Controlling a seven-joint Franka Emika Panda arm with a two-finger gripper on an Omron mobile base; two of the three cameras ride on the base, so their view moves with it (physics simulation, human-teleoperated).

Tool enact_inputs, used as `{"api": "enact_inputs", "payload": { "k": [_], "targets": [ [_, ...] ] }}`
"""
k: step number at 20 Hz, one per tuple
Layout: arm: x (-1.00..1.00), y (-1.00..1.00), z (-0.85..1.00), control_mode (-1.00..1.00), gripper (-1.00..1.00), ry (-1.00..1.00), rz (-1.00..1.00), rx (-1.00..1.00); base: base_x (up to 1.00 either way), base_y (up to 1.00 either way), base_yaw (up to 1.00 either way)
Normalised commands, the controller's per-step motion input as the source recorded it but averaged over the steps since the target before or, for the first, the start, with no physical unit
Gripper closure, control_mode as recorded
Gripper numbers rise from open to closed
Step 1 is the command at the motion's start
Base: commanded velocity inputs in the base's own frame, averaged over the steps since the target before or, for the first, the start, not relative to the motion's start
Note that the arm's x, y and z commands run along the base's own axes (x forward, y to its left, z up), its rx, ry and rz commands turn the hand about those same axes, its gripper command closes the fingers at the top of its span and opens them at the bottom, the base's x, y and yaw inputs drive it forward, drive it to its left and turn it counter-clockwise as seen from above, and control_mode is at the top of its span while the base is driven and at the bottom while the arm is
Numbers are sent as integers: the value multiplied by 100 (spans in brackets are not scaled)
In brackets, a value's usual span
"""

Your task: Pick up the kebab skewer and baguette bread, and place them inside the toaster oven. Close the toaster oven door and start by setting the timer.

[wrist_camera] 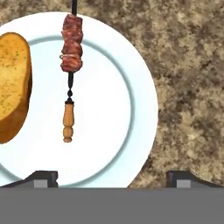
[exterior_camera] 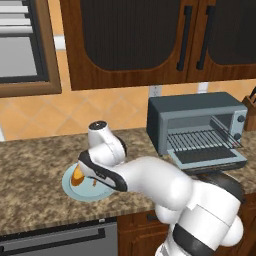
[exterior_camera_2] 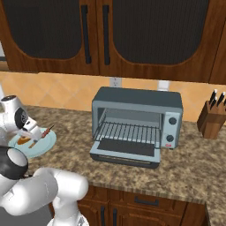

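In the hand view a white plate [wrist_camera: 131, 109] holds the kebab skewer [wrist_camera: 70, 65], dark red chunks on a thin stick with a wooden handle, and the golden baguette bread [wrist_camera: 13, 87] at the left edge. My gripper [wrist_camera: 113, 179] hovers just above the plate, open wide with nothing between its fingers. From the right base the skewer [exterior_camera_2: 43, 134] and the bread [exterior_camera_2: 24, 141] lie on the plate [exterior_camera_2: 46, 145] below my gripper [exterior_camera_2: 32, 131]. The toaster oven [exterior_camera_2: 137, 114] stands to the right, its door [exterior_camera_2: 126, 152] folded down and its wire rack bare.
A knife block [exterior_camera_2: 211, 118] stands right of the oven. Dark wooden cabinets [exterior_camera_2: 145, 31] hang above the speckled counter [exterior_camera_2: 185, 167]. The counter's front edge runs just below the plate [exterior_camera: 75, 192], with a dishwasher front [exterior_camera: 55, 240] underneath.
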Motion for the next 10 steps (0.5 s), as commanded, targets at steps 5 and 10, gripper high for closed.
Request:
{"api": "enact_inputs", "payload": {
  "k": [5,10],
  "targets": [
    [3,22,-43,-100,-100,3,1,0,0,0,0],
    [7,3,-35,-100,-100,3,5,0,0,0,0]
  ]
}}
